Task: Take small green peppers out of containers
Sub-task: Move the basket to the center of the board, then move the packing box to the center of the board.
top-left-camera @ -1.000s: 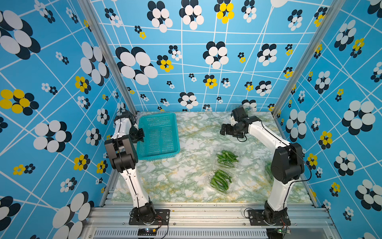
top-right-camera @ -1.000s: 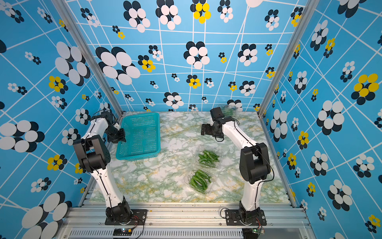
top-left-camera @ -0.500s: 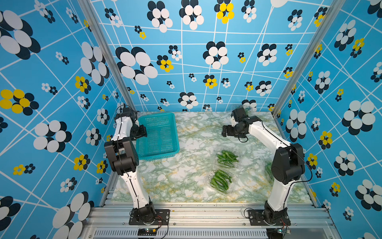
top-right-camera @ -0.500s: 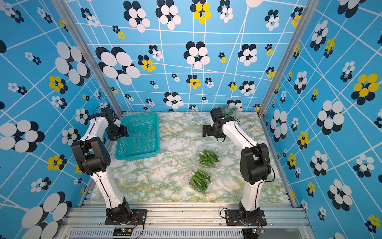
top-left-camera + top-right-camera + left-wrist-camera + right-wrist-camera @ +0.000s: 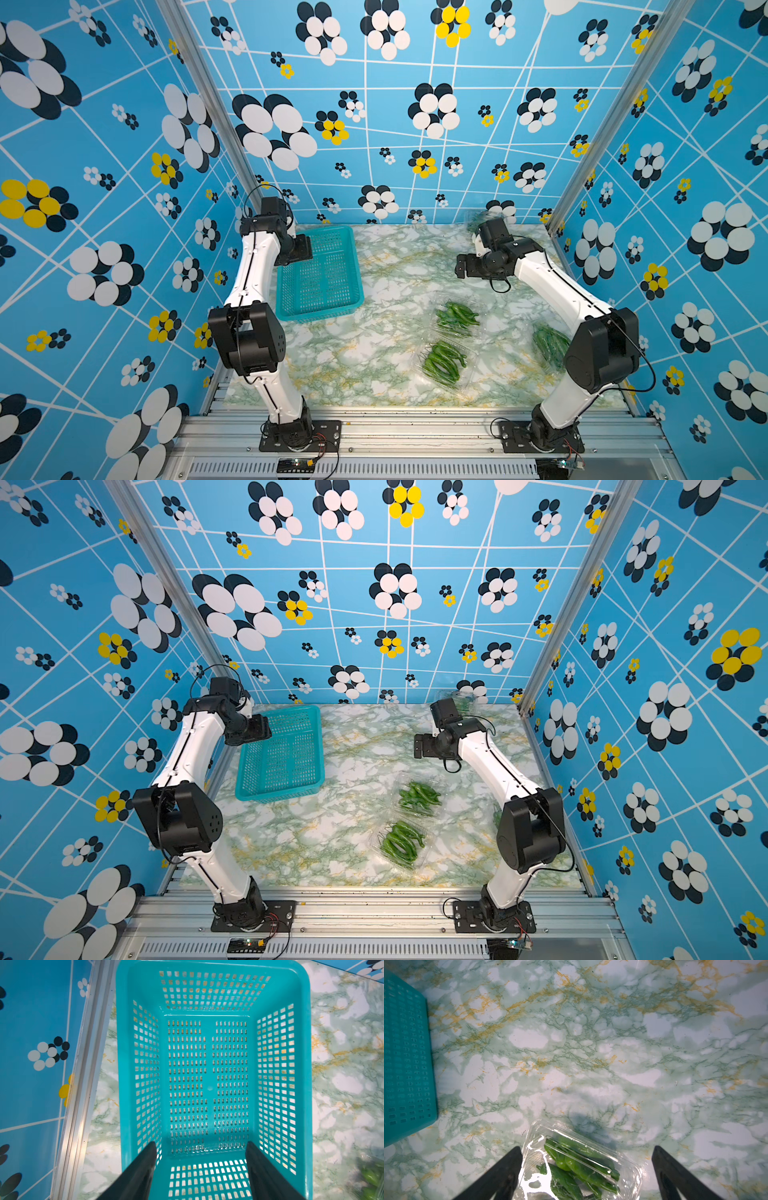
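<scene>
Since a moment ago the left gripper (image 5: 200,1144) has opened up and moved from the side edge of the blue-green basket (image 5: 320,313) to a spot over its back corner. The basket and the right arm look much the same as before. Now the left gripper's two dark fingers (image 5: 143,1169) are spread apart and hang over the inside of the basket, close to one short wall. It is hard to tell if they touch it. The basket sits on the marble table (image 5: 395,266) by the left wall. The right gripper (image 5: 586,1149) is spread very wide and holds nothing. It hangs over the table, above the end of a clear container (image 5: 532,1140) with small green peppers (image 5: 581,1164) inside. In a top view the peppers (image 5: 457,316) are all inside their boxes. One container (image 5: 473,332) and another container (image 5: 467,376) lie near each other on the right half of the table. A third container (image 5: 546,345) is partly hidden behind the right arm.
</scene>
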Controlling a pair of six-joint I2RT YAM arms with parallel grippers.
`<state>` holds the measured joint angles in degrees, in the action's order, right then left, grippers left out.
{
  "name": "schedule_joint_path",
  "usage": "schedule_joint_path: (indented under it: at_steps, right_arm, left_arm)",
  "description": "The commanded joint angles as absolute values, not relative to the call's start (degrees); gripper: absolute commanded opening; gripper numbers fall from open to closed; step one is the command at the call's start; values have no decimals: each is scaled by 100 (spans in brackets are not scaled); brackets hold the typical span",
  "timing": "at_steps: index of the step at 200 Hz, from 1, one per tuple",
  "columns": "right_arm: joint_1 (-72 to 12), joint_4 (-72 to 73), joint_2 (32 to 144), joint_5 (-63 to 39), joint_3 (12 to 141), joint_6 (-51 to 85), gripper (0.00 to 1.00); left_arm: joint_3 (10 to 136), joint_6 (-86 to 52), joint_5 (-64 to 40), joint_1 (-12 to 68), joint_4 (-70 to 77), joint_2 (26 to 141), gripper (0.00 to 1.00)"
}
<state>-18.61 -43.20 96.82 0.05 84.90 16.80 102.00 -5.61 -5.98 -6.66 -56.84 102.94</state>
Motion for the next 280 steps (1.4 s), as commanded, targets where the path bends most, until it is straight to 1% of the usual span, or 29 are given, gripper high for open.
schedule_joint_path:
  at_steps: [1,14,36,52,77,107,125,155,194,211,237,280]
  right_arm:
    - [-1787,-4518,9301,72,8140,1841,99]
    - [-1733,-4535,9166,14,7949,1875,99]
    - [-1563,-4561,8897,-145,7585,2004,99]
    - [-1373,-4562,8725,-431,7307,2134,99]
    - [-1192,-4676,8517,-743,6969,2273,99]
    - [-1169,-4804,8268,-1125,6603,2362,99]
    - [-1169,-4880,8227,-1381,6401,2419,99]
    - [-1160,-4863,8237,-1473,6069,2546,99]
    - [-1166,-4632,8187,-1874,5830,2765,99]
    - [-1162,-4623,8215,-1937,5821,2784,99]
    - [-1161,-4559,8348,-2082,5750,2811,99]
    - [-1160,-4440,8596,-2123,5755,2796,98]
  left_arm:
    - [10009,-808,-604,-245,-5842,9944,70]
    - [9973,-986,-730,39,-5864,9887,70]
    - [9824,-1269,-945,739,-5768,9788,70]
    - [9632,-1512,-1130,1319,-5457,9770,70]
    - [9310,-1959,-1350,2014,-4929,9943,70]
    - [9182,-2296,-1418,2672,-4619,10291,70]
    - [9099,-2523,-1646,2937,-4425,10463,70]
    - [9044,-2810,-1731,3255,-4257,10769,71]
    - [9124,-3061,-1976,3548,-3922,11185,71]
    - [9232,-3128,-2133,3611,-3847,11385,71]
    - [9425,-3154,-2405,3689,-3822,11707,69]
    - [9591,-3130,-2817,3702,-3683,11936,70]
